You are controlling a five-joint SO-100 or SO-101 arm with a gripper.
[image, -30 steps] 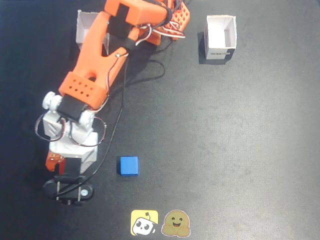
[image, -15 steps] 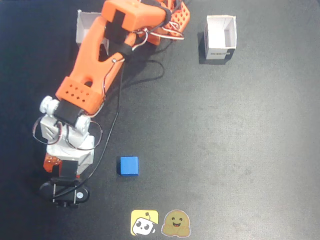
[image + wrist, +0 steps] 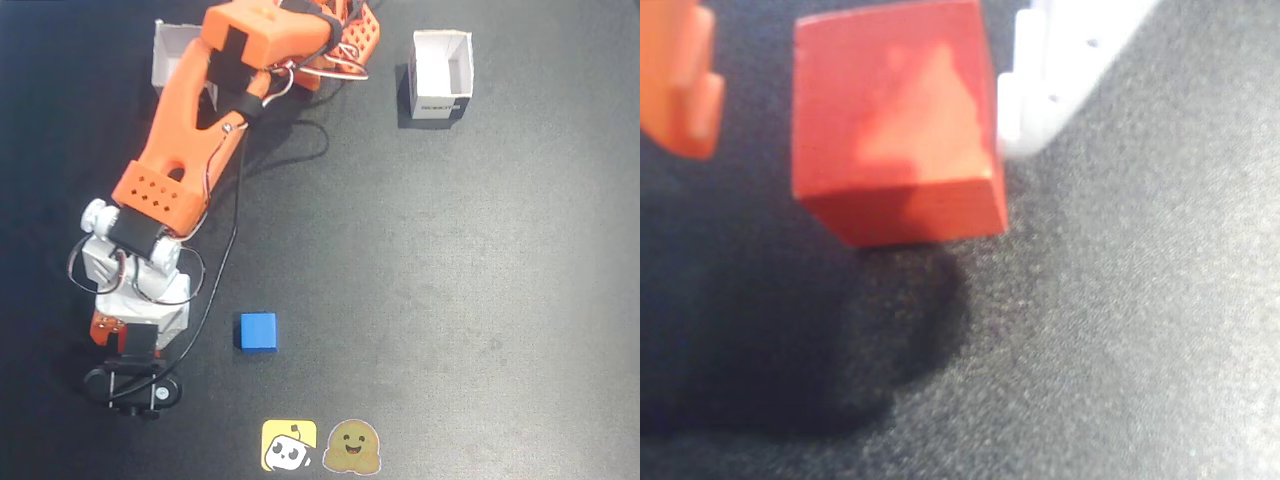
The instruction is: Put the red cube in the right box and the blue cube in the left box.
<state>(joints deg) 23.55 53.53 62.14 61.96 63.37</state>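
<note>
In the wrist view the red cube (image 3: 895, 120) rests on the black cloth between my gripper's (image 3: 855, 125) fingers. The white finger (image 3: 1040, 90) touches its right side, and the orange finger (image 3: 685, 90) stands a little off its left side, so the gripper is open. In the fixed view the gripper (image 3: 120, 332) points down at the lower left and hides the red cube. The blue cube (image 3: 257, 331) lies just right of it. One white box (image 3: 440, 72) stands at the top right, another (image 3: 175, 55) at the top left, half behind the arm. I cannot tell which is the right box.
The orange arm (image 3: 190, 120) slants from its base (image 3: 345, 40) at the top down to the lower left, with black cables (image 3: 232, 225) trailing beside it. Two cartoon stickers (image 3: 290, 445) (image 3: 352, 447) lie at the bottom edge.
The arm has stretched slightly further toward the lower left, and the gripper has shifted a little left and down. The blue cube and the boxes have not moved.
</note>
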